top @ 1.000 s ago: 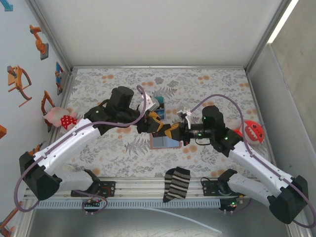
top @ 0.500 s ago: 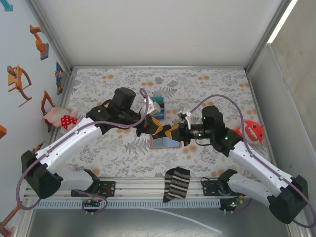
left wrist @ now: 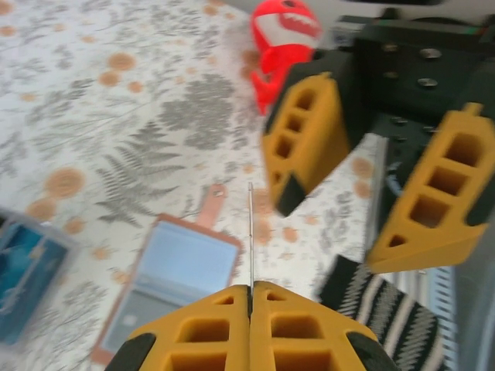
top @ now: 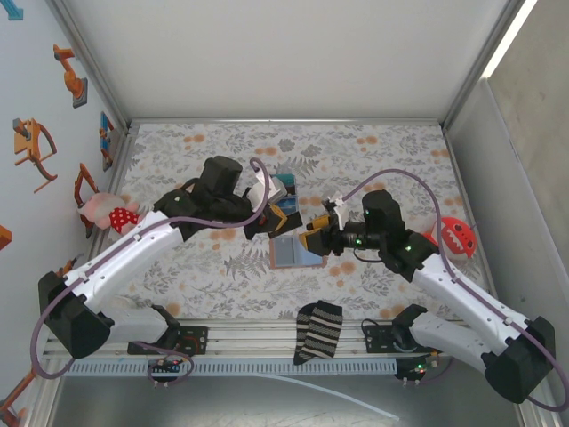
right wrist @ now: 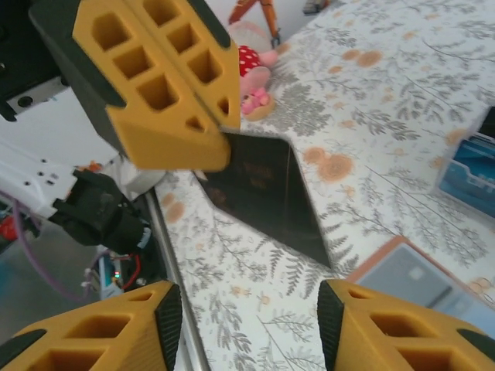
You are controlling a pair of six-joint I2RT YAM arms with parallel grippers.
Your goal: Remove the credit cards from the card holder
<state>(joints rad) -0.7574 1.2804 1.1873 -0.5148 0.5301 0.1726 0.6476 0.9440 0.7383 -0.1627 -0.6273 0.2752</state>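
In the left wrist view the credit card was a thin edge-on line, pinched in the left gripper; the right wrist view showed its dark face. The right gripper stood spread, clear of the card. Just below the top view's centre, the card holder lay open on the floral table, with white walls behind. Counted: 1 striped sock, 1 holder, 1 card, 2 arms.

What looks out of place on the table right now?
Only the striped sock: it lies half off the table, over the near edge, apart from the open card holder. Nothing looks spilled or damaged.
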